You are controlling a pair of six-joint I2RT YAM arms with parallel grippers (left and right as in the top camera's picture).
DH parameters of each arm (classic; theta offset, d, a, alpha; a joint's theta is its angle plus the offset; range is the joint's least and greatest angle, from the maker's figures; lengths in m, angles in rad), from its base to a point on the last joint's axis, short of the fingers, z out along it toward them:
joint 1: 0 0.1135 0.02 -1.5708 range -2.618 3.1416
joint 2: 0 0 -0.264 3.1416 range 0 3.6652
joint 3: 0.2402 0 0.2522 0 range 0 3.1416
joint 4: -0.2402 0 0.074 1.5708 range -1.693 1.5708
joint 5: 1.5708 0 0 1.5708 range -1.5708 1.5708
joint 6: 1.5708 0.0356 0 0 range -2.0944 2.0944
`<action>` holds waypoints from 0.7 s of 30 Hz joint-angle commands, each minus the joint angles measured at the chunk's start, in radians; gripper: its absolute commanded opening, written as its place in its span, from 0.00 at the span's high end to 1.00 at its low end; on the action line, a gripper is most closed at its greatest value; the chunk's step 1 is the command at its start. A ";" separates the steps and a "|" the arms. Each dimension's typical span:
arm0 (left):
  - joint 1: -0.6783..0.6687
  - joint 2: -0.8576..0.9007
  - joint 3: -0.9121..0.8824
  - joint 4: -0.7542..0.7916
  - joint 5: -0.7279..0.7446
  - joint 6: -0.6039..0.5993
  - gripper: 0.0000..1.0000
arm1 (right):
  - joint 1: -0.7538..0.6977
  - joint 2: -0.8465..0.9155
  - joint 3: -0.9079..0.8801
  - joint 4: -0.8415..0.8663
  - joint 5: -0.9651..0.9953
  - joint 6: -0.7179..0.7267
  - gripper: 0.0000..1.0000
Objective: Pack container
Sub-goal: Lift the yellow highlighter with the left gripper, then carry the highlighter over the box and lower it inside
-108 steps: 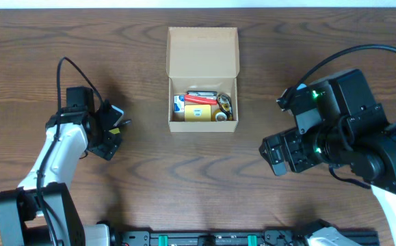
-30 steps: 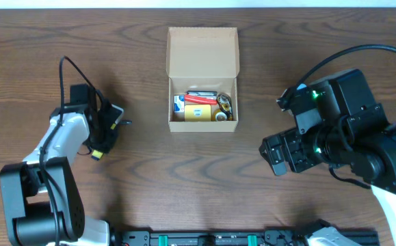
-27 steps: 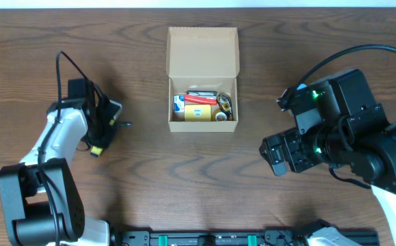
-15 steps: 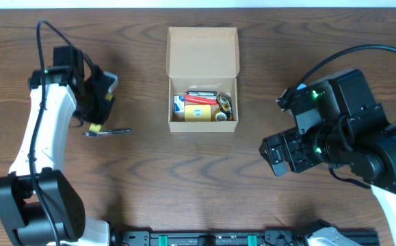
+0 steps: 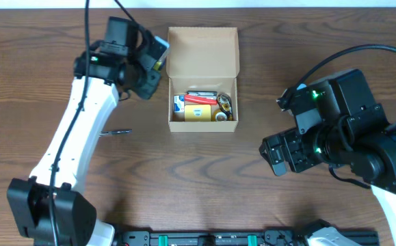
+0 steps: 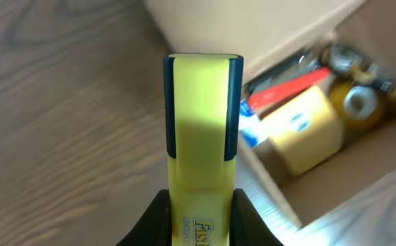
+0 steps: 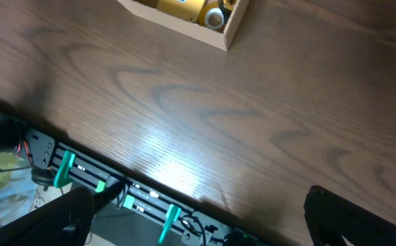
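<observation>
Now that the left arm has swung from the worktop's left edge toward the far edge, the left gripper [image 5: 150, 60] hangs just beside the left wall of the container [image 5: 203, 48]. The container sits open-lidded midway along the far edge and already holds a yellow pad [image 5: 198, 114], a red item [image 5: 199, 100] and a tape roll [image 5: 221, 116]. The jaws are nearly closed, pinching the barrel of a yellow highlighter [image 6: 201, 137], so another piece looks close to going in. A small dark object [image 5: 115, 132], too small to identify, now lies on the wood well left of the container. The right gripper [image 5: 278, 154] waits near the right edge, unmoved, jaws spread wide and empty.
</observation>
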 commanded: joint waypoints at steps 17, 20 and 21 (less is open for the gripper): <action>-0.117 0.070 0.018 0.103 -0.039 -0.526 0.95 | -0.005 0.000 0.002 -0.001 0.003 -0.012 0.01; -0.118 0.121 0.018 0.109 -0.016 -0.602 0.94 | -0.005 0.000 0.002 -0.001 0.003 -0.012 0.01; -0.119 0.138 0.018 0.112 0.000 -0.615 0.94 | -0.005 0.000 0.002 -0.001 0.003 -0.012 0.01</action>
